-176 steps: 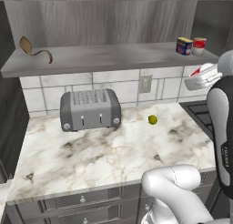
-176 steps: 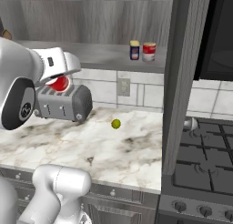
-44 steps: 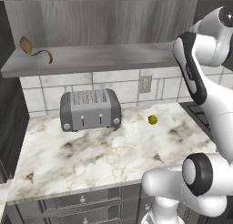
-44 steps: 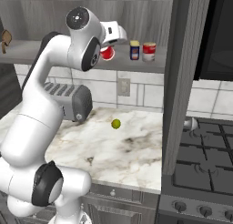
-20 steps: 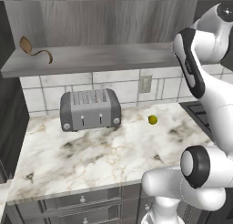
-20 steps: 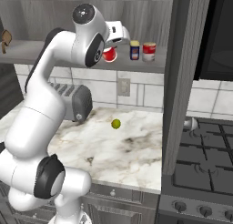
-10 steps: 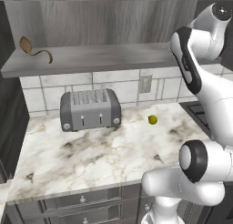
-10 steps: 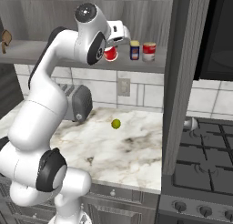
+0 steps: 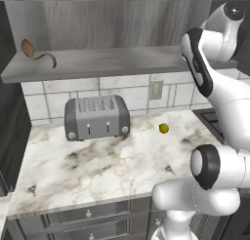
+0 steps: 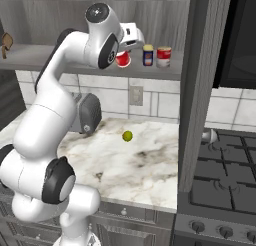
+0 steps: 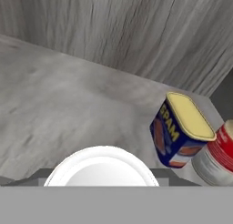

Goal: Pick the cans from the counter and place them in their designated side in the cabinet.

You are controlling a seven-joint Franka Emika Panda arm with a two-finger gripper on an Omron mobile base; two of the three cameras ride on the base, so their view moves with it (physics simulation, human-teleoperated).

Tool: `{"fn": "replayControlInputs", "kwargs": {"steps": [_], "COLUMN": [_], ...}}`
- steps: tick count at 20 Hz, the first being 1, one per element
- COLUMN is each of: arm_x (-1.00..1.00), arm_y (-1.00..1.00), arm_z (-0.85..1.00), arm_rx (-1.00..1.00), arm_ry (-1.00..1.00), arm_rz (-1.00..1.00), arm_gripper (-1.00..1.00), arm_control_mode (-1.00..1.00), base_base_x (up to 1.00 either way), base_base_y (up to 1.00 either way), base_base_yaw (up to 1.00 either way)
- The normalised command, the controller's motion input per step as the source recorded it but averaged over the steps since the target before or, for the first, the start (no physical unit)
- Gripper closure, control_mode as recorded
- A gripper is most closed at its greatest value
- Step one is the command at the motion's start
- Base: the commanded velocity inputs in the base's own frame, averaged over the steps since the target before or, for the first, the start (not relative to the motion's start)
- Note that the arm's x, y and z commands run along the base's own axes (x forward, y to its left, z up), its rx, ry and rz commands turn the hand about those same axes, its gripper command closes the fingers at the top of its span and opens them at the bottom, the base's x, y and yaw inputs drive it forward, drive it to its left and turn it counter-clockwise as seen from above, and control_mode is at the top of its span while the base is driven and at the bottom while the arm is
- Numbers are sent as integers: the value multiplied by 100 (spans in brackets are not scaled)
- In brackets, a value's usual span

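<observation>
My gripper (image 10: 124,53) is shut on the red can (image 10: 123,59) with the white lid (image 11: 101,169), gripping it from above. It holds the can low over the grey wood-grain shelf of the cabinet (image 10: 45,60); whether the can touches the shelf I cannot tell. Just right of it on the shelf stands the dark blue can (image 10: 148,55) with the yellow top (image 11: 179,132). The white marble counter (image 10: 150,165) lies below.
A red can with a wide white band (image 10: 163,57) stands right of the blue one (image 11: 218,157). On the counter (image 9: 97,166) sit a grey toaster (image 9: 96,117) and a small yellow-green ball (image 9: 164,128). A dark side panel (image 10: 200,90) and the stove (image 10: 220,185) are at right.
The gripper with the red can has edged slightly farther in over the shelf. Nothing else has moved.
</observation>
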Motion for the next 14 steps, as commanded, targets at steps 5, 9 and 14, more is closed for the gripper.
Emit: {"fn": "replayControlInputs", "kwargs": {"steps": [5, 9, 14], "arm_x": [13, 13, 15], "arm_y": [-1, -1, -2], "arm_z": [-7, -5, -3], "arm_rx": [0, 0, 0], "arm_ry": [3, 3, 2], "arm_rz": [0, 0, 0], "arm_gripper": [100, 100, 100], "arm_control_mode": [-100, -100, -100], "base_base_x": [0, 0, 0], "base_base_y": [0, 0, 0], "base_base_yaw": [0, 0, 0]}}
